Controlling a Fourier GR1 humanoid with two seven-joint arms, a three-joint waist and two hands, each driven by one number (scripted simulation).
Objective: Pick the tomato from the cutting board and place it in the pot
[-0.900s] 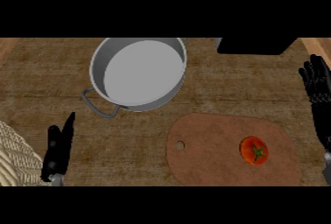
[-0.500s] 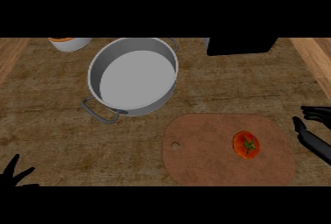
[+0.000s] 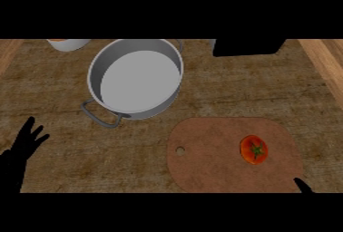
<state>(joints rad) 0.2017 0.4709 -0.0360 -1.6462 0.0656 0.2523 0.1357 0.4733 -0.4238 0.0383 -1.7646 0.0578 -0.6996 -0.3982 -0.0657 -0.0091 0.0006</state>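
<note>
When reaching, use right hand (image 3: 303, 186), closure not tellable: near, down-right of tomato (image 3: 254, 149); leave left hand (image 3: 20, 152), spread wide, well apart.

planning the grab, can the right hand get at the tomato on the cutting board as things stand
Probably yes. Only a tip of the right hand shows, at the lower right corner of the cutting board; the tomato lies bare on the board's right side, with nothing standing between them.

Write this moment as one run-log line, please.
tomato: on cutting board, untouched | pot: empty | left hand: open, lower left | right hand: barely in view, lower right
</note>
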